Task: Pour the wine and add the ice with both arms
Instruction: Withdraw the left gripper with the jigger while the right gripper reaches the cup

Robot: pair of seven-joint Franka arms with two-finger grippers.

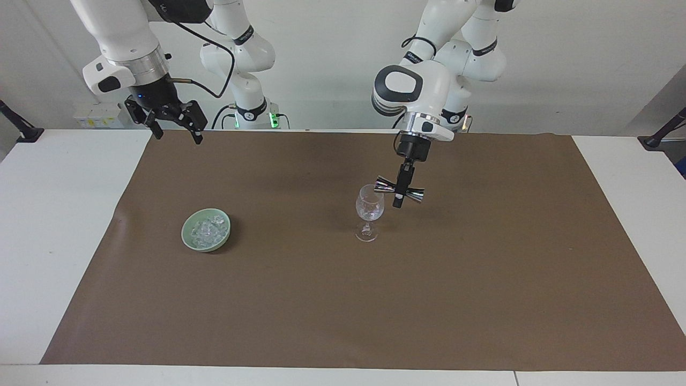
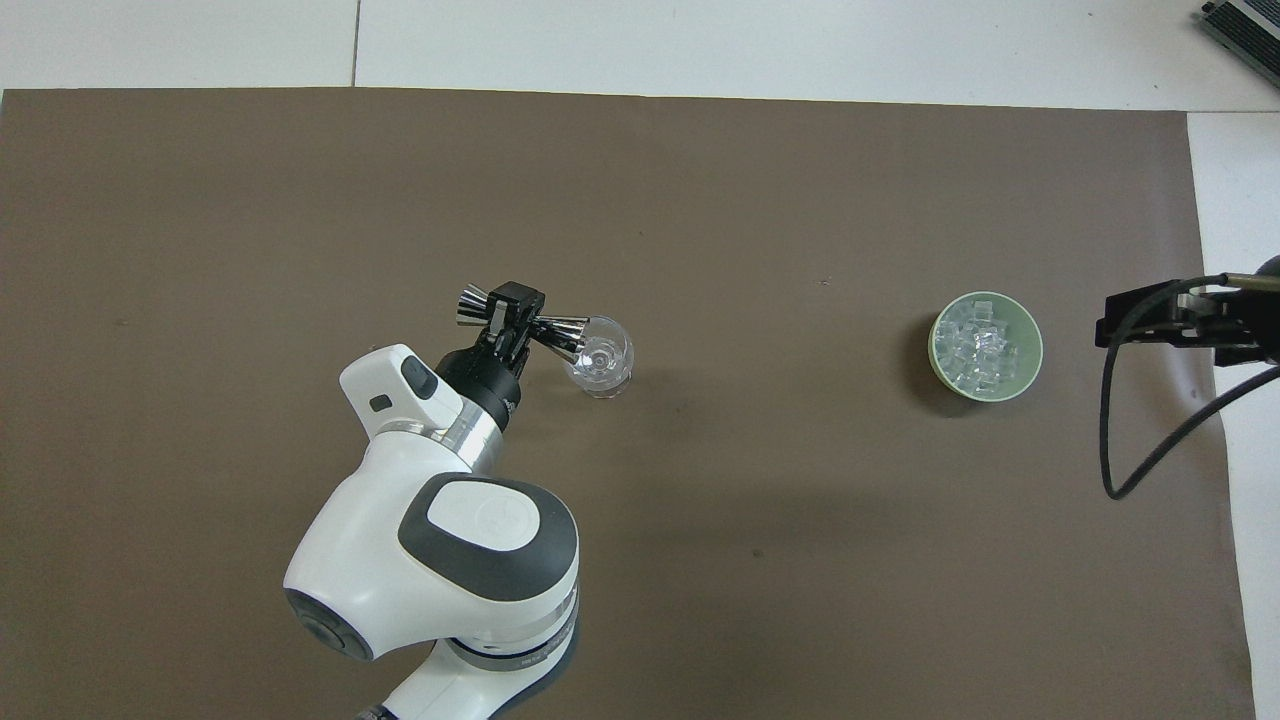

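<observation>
A clear stemmed wine glass (image 1: 369, 212) (image 2: 599, 358) stands upright mid-mat. My left gripper (image 1: 399, 201) (image 2: 513, 312) is shut on the waist of a silver double-ended jigger (image 1: 415, 194) (image 2: 561, 331), held on its side with one mouth at the glass's rim. No wine shows as a coloured liquid. Ice (image 1: 206, 228) (image 2: 983, 349) lies as several clear chunks in a pale green bowl (image 1: 188, 239) (image 2: 1033, 357) toward the right arm's end. My right gripper (image 1: 174, 134) (image 2: 1120, 325) hangs open and high, waiting over the mat's side near the bowl.
A brown mat (image 1: 343, 300) (image 2: 700, 200) covers most of the white table (image 1: 48, 225). A black cable (image 2: 1120, 440) loops from the right wrist. Black clamps (image 1: 21, 128) sit at the table's corners by the robots.
</observation>
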